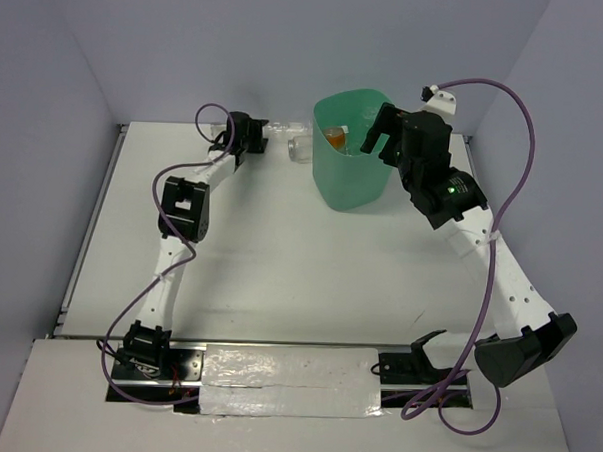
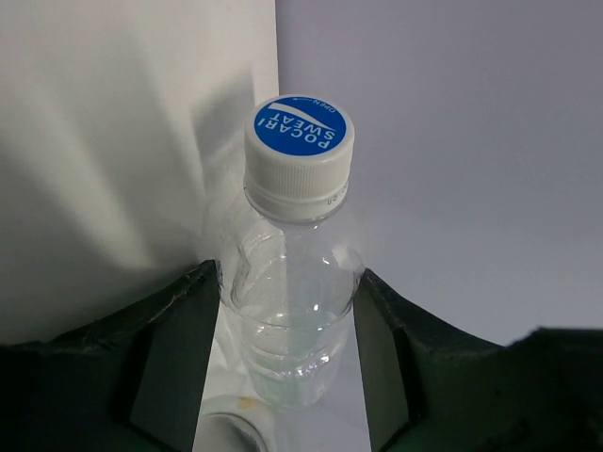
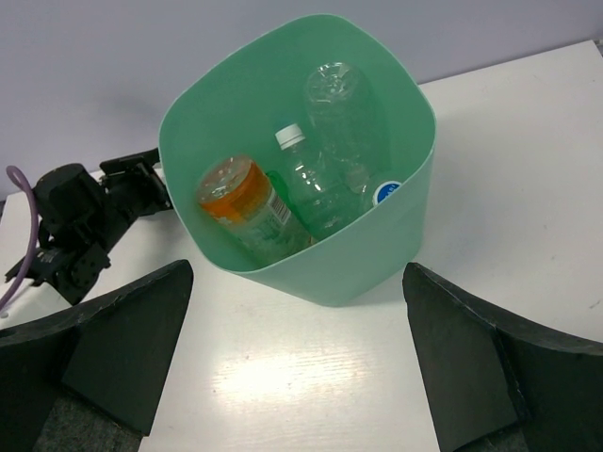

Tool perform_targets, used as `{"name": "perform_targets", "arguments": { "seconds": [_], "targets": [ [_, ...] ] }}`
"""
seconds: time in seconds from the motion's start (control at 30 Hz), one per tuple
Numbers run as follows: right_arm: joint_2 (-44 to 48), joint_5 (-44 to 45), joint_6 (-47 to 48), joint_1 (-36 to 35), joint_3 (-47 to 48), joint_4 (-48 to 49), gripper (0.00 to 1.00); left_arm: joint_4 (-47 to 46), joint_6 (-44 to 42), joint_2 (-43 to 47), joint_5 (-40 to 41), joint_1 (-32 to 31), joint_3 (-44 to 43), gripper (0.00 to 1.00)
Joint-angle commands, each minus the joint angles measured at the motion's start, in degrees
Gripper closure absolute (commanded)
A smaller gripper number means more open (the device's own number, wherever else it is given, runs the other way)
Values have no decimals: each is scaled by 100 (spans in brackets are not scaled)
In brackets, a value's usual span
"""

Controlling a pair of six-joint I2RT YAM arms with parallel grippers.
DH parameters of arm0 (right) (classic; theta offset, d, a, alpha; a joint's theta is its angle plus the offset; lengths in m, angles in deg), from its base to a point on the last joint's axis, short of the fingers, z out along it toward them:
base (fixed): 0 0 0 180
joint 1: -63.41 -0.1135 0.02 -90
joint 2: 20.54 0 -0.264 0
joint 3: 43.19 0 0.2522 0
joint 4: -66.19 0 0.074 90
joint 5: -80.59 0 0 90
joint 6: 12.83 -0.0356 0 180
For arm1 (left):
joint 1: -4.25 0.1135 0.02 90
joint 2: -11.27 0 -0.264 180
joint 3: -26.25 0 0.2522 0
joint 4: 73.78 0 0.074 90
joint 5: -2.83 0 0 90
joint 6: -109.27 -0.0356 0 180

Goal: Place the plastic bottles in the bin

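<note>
Left wrist view pretty much says it all: the left fingers point(image 2: 174, 348) are clamped on a clear Pocari Sweat bottle point(image 2: 290, 245), one on each side of its body, with the blue-and-white cap sticking out past the fingertips. From the top view, that's way over at the far edge of the table point(image 1: 280, 265), a bit left of the mint-green bin point(image 1: 348, 183). Another clear bottle point(image 1: 301, 148) sits on the table just beside the bin. The right fingers point(image 3: 122, 330) hang spread wide over the bin with nothing between them. Down inside it lie an orange-banded bottle point(image 3: 240, 202), a white-capped clear bottle point(image 3: 306, 184) and at least one more crinkly clear one point(image 3: 344, 108).
</note>
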Motion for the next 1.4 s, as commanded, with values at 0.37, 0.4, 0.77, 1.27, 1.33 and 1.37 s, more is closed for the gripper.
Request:
{"name": "perform_targets", "arguments": {
  "seconds": [0.37, 0.4, 0.77, 1.27, 1.33, 1.37],
  "targets": [
    [416, -77, -171, -56, 174, -236, 0, -148, -1857, 2280, 1040, 124, 404, 44],
    [443, -95, -189, -65, 191, -262, 0, -165, -2320, 2429, 1049, 151, 298, 44],
    [1348, -43, -347, -214, -168, -789, 1, 432, -5759, 3853, -1347, 204, -390, 40],
    [2693, 608, -646, -215, -705, -1888, 1, 1171, -7132, 3811, -2176, -1396, -521, 44],
    [2737, 626, -672, -223, -722, -1932, 1, 1110, -7053, 3706, -2194, -1492, -512, 44],
    [2737, 626, -690, -215, -731, -1976, 1, 1075, -7035, 3670, -2194, -1527, -512, 44]
  ]
}}
